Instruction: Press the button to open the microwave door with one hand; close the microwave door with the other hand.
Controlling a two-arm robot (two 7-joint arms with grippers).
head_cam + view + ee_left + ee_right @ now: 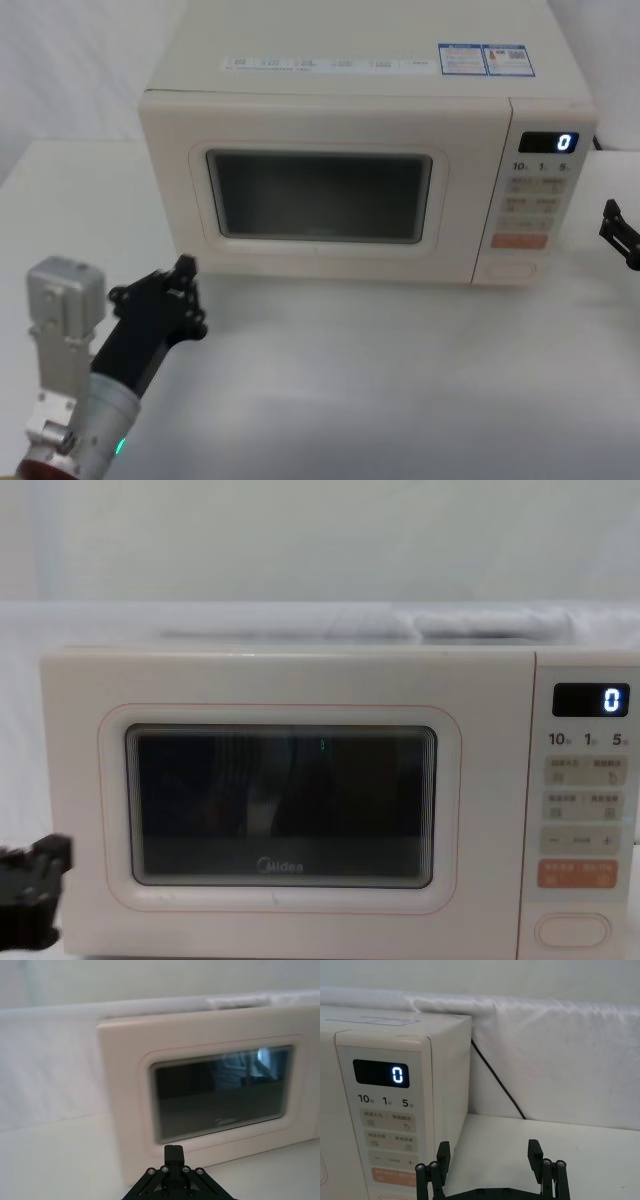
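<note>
left gripper (184,268) before shut microwave door (320,190), right gripper (490,1152) gaping

left end effector (183,270) black, angular linkage body with small screws; wrist a silver cylinder with glowing green ring, boxy silver metal bracket beside it, red trim at base. right end effector (490,1152) black, two flat fingers (443,1152), silver-headed screws at finger pivots.

Microwave door (290,810) was cream with a dark glass window, thin pink outline and grey logo. Button (571,931) was plain cream; the key above it (576,874) orange. Left gripper (180,290) was black.
</note>
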